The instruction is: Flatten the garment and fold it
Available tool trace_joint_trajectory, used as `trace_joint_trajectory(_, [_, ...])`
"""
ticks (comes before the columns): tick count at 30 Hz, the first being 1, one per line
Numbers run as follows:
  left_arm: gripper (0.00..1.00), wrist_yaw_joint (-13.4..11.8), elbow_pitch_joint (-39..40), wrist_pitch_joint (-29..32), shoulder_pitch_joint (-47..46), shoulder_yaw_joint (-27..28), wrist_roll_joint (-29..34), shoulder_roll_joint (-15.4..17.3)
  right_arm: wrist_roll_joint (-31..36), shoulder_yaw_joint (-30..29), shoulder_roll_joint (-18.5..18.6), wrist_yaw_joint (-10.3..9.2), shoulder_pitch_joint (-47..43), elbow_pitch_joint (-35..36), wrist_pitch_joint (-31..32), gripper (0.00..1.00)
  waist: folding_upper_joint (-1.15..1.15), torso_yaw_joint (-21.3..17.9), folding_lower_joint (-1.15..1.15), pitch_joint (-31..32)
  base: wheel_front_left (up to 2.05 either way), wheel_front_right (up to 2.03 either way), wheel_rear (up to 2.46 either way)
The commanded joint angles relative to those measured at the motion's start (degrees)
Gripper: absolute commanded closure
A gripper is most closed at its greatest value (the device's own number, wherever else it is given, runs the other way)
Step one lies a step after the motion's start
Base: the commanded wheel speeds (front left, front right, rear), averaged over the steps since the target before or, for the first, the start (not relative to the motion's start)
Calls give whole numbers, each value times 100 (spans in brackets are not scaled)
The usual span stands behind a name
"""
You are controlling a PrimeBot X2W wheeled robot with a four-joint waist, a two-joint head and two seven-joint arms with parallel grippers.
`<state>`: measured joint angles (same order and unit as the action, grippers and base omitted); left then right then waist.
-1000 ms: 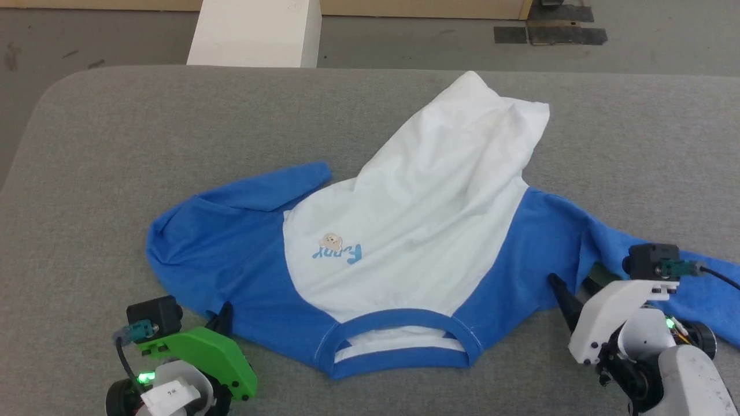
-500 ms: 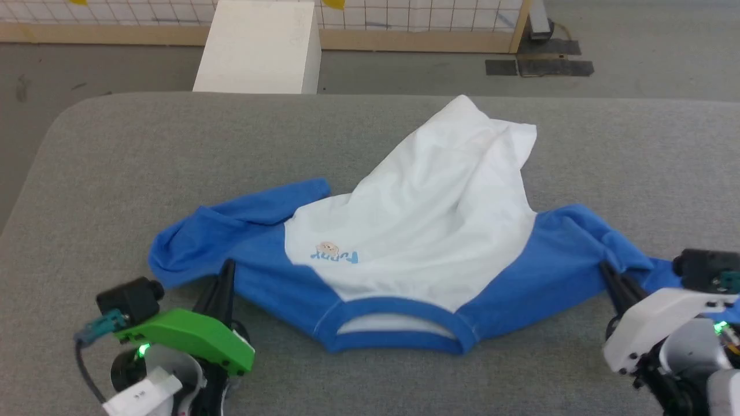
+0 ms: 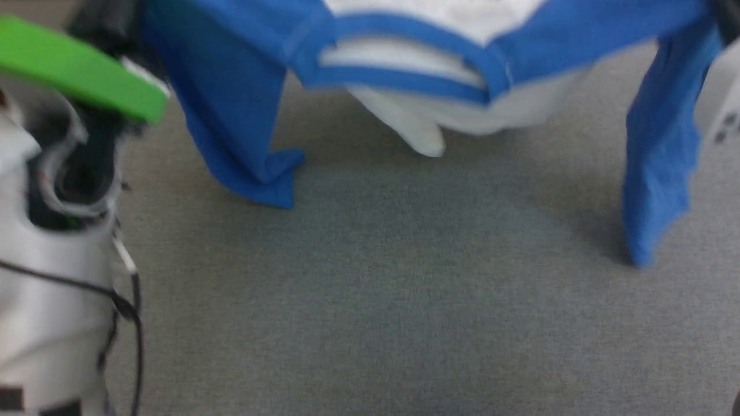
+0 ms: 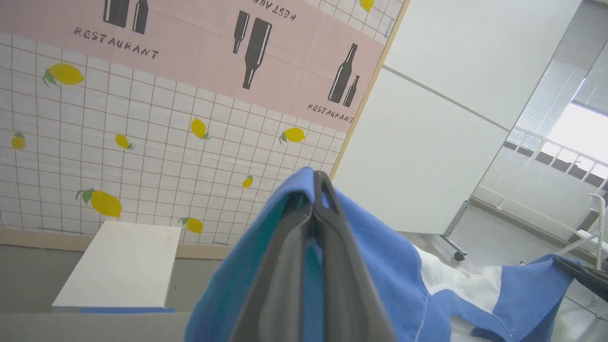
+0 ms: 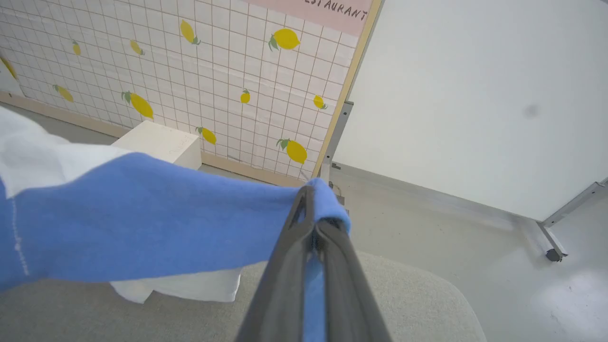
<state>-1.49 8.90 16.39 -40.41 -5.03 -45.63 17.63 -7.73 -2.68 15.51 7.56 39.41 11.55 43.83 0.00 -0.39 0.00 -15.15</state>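
I've raised the garment up from the bench. Left gripper and right gripper both have jaws clamped on its blue fabric.

Bare counter before me lies open between the hanging left sleeve and right sleeve of the shirt; a box stands beyond the far edge.
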Motion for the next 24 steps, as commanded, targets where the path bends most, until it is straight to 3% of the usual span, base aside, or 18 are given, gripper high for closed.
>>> trace_joint_trajectory(1, [100, -27, -199, 19, -508, 60, 128, 129, 62, 102, 76, -8, 564, -214, 5, 100, 0, -192, 0, -828, 0, 0, 0])
trace_joint_trajectory(7, [100, -94, -1161, -84, -2280, 82, 609, 409, 362, 459, 289, -8, 2667, -1394, -332, 100, 0, -354, 0, -1597, 0, 0, 0])
trace_joint_trajectory(15, [100, -270, -2064, -960, -3963, 347, 946, 388, 974, 365, 40, -8, 4558, -2432, -1531, 100, 0, -391, 0, -2076, 0, 0, 0])
trace_joint_trajectory(20, [100, -184, -2408, -1397, -4399, 478, 907, 350, 1235, 311, -83, -8, 5143, -2931, -2283, 100, 0, -332, 0, -2131, 0, 0, 0])
trace_joint_trajectory(24, [100, -30, -2723, -1474, -4207, 442, 883, 393, 1166, 360, -117, -8, 5095, -3340, -2645, 100, 0, -273, 0, -2112, 0, 0, 0])
